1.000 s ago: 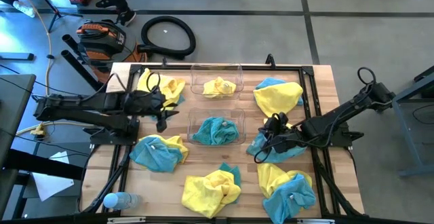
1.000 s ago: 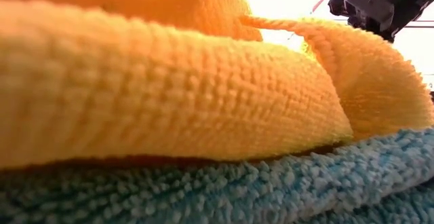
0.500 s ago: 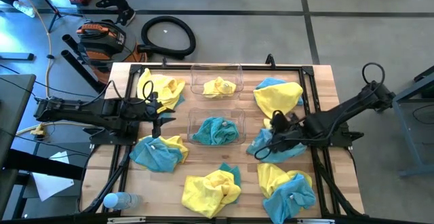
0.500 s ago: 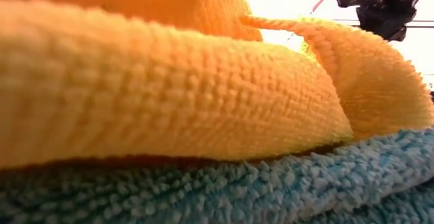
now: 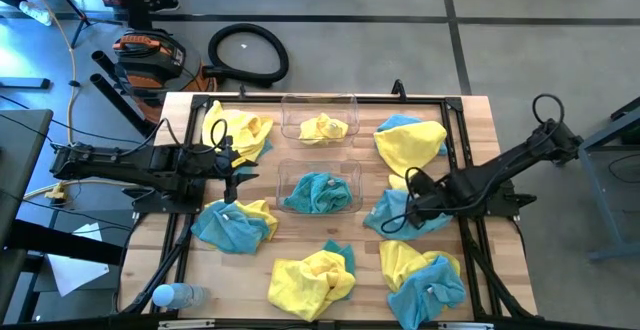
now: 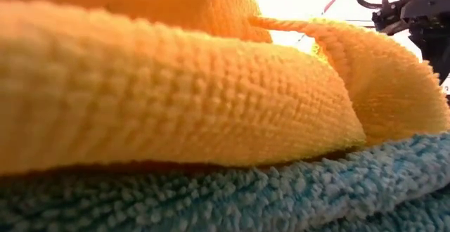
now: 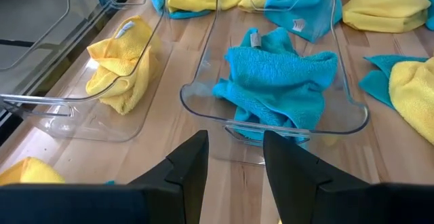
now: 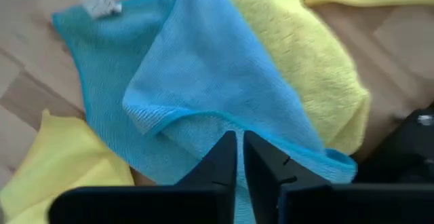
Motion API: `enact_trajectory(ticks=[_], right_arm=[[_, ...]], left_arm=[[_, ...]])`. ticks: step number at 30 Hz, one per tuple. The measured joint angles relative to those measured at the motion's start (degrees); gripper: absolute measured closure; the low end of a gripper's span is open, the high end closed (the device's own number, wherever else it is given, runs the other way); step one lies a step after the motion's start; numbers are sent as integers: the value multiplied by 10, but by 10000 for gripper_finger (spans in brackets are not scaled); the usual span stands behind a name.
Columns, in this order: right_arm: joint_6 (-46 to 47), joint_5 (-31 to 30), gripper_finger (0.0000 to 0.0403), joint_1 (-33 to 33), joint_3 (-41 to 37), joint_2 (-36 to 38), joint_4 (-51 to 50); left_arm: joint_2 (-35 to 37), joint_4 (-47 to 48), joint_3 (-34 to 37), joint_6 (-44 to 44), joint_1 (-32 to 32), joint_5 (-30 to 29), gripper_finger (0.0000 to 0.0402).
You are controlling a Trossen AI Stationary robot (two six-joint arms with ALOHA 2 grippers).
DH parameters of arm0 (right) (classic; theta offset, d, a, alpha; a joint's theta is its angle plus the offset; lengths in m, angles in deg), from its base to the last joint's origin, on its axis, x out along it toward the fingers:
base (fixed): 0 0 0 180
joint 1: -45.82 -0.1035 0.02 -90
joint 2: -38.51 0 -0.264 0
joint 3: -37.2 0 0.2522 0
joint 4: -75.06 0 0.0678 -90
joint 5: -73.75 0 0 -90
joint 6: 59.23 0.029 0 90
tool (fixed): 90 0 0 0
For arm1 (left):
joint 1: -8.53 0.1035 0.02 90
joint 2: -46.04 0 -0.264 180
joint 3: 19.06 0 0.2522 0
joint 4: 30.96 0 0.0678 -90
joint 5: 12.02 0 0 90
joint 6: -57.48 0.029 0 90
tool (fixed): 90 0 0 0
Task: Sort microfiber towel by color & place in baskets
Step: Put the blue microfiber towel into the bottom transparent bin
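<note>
Two clear baskets stand mid-table. The far basket (image 5: 290,105) holds a yellow towel (image 5: 323,127), the near basket (image 5: 285,170) a blue towel (image 5: 318,192). My left gripper (image 5: 245,175) waits open at the near basket's left end (image 7: 186,91), its fingers (image 7: 234,142) bare. My right gripper (image 5: 408,188) points down over a loose blue towel (image 8: 203,68) lying flat on the wood to the right of the baskets. Its fingertips (image 8: 239,139) stand almost together with nothing between them, above that towel's folded edge. A yellow towel (image 8: 298,41) lies against the blue one.
Mixed yellow and blue towel heaps lie at far left (image 5: 235,130), left (image 5: 232,225), near middle (image 5: 310,278), near right (image 5: 425,275) and far right (image 5: 410,145). A water bottle (image 5: 175,295) lies at the near left corner. Towels (image 6: 176,105) fill the low view.
My right gripper has tipped from a slant to pointing straight down over the loose blue towel, rolling as it turned and shifting slightly toward the table's right edge. My left gripper drew back a little toward the left edge and sank, then kept still, staying open.
</note>
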Motion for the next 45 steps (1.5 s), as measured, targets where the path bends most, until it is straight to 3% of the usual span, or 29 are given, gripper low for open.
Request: enact_trajectory(ticks=[11,17,21,26,28,37,40,45], right_arm=[[-43,42,230,-1,-92,0,113],[-41,82,202,-1,-139,0,157],[-41,83,239,-1,-146,0,163],[-43,84,365,-1,-127,-1,161],[-46,84,391,-1,-115,-1,156],[-54,30,396,-1,26,-1,14],[-70,-14,400,-4,97,-1,-33],[-101,-141,401,-26,222,-1,-67]], left_arm=[[0,0,0,-9,0,0,271],[0,0,0,0,0,0,271],[0,0,0,0,0,0,271],[0,0,0,-10,0,0,271],[0,0,0,-10,0,0,271],[0,0,0,-13,0,0,271],[0,0,0,-14,0,0,271],[0,0,0,-14,0,0,271]])
